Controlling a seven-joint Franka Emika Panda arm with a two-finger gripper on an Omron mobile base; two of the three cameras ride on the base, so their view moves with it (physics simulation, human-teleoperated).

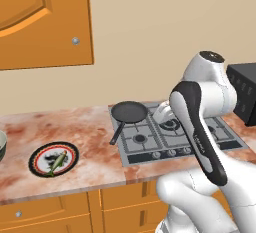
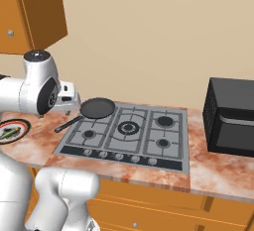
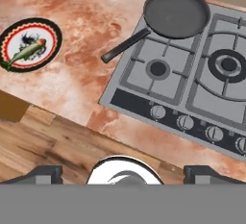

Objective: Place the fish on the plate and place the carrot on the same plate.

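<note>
The plate (image 1: 35, 153), with a black rim, a red ring and a white patterned centre, lies on the counter at the left, and the plate (image 3: 54, 34) also sits at the upper left of the hand view. The slender green-yellow fish (image 1: 57, 162) lies across its centre; the same fish (image 3: 25, 52) and plate (image 2: 22, 124) appear in the other views. My gripper (image 3: 123, 175) hangs high over the counter's front edge, between plate and stove, open with nothing between its fingertips (image 3: 42, 172). The carrot is out of view.
A black frying pan (image 1: 129, 112) rests on the back left burner of the grey stove (image 2: 149, 148), its handle pointing toward the plate. A black microwave (image 2: 231, 118) stands at the right. A grey-green bowl (image 1: 2, 147) sits at the far left. An orange wall cabinet (image 1: 45, 22) hangs above.
</note>
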